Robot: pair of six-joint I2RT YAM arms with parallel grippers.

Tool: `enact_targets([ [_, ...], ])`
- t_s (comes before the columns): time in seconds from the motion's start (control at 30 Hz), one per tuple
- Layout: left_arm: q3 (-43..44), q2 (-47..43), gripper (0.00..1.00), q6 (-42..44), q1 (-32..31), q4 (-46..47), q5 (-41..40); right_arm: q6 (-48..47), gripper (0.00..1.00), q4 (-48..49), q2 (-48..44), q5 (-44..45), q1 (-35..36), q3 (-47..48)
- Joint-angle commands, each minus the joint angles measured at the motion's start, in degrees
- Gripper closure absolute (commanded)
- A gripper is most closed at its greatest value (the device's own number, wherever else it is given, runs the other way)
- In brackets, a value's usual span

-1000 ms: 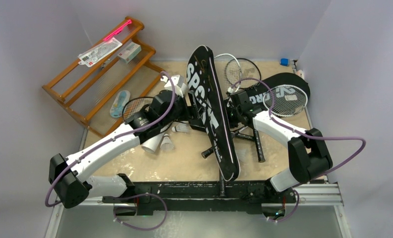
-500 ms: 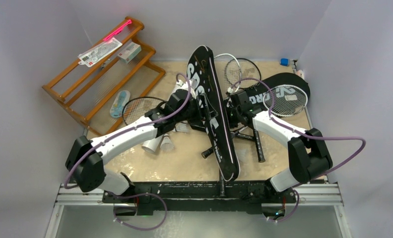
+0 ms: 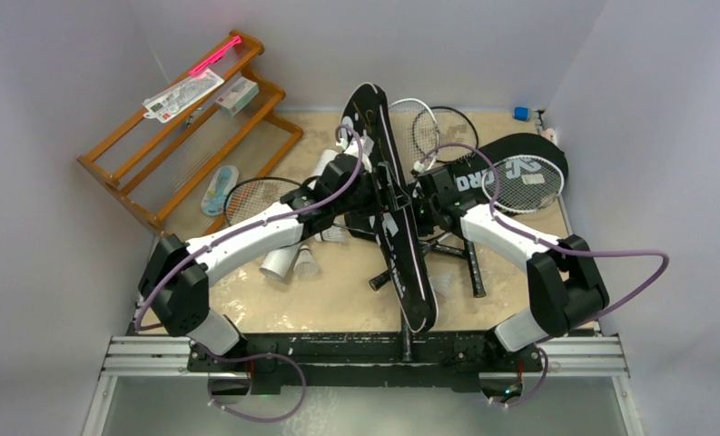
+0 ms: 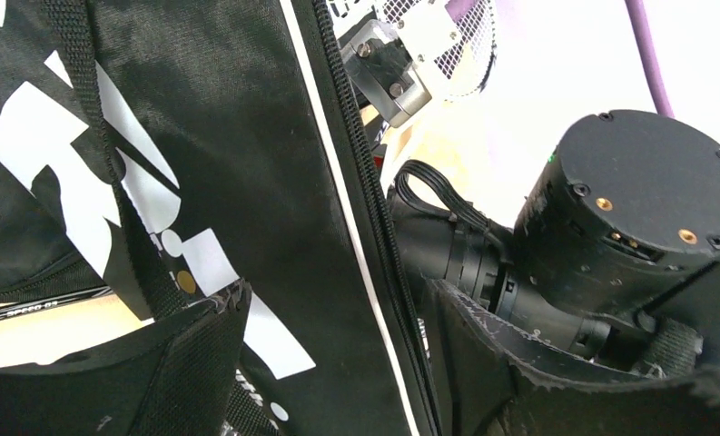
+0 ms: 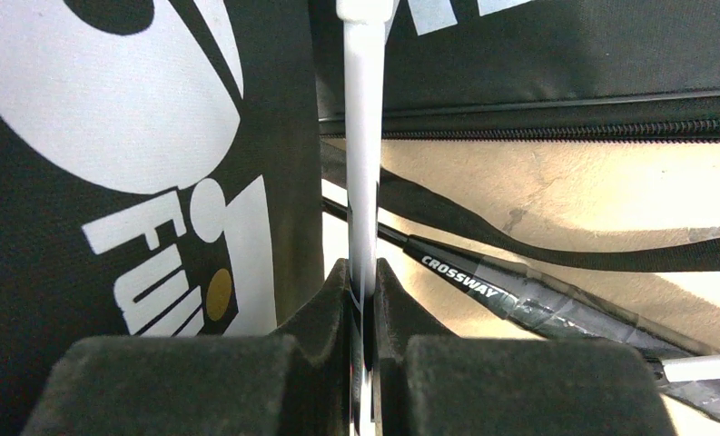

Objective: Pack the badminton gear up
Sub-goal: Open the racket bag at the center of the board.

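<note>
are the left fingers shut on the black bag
No, the left fingers stand wide apart with the black bag between them.

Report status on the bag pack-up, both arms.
Right gripper shut on white racket shaft beside upright bag. Left gripper open, fingers straddling its zipper edge. Racket on second bag, shuttlecocks lying loose.

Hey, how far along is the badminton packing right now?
Nothing looks packed yet. In hand: right fingers pinch a white racket shaft beside the upright bag; left fingers stand open around its zipper edge. Left: rackets, shuttlecocks, tube and second bag lie loose.
</note>
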Motion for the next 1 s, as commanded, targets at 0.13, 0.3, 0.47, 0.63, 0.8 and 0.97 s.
enact_targets([
  [0.13,2.3,1.2,0.41,0.0,-0.4,1.5,-0.5,-0.4,1.00,1.7,-2.1,0.6,1.5,0.5],
  [0.3,2.3,1.1,0.62,0.7,-0.3,1.0,-1.5,-0.3,1.00,1.5,-2.0,1.3,2.1,0.7],
  [0.47,1.9,0.2,0.79,1.5,-0.4,-0.4,-2.7,-0.4,1.00,1.2,-1.9,1.9,2.3,0.9],
  [0.63,0.8,-2.3,1.00,3.9,-0.3,-3.2,-4.9,-1.1,1.00,-0.2,-2.1,3.5,2.3,1.4],
  [0.8,0.5,-5.4,1.00,7.8,-0.3,-9.5,-7.5,-1.9,1.00,-2.9,-3.2,6.2,2.3,1.9],
  [0.97,0.7,-9.3,1.00,12.2,-0.3,-15.6,-10.0,-1.6,1.00,-5.1,-4.0,5.8,2.4,1.9],
])
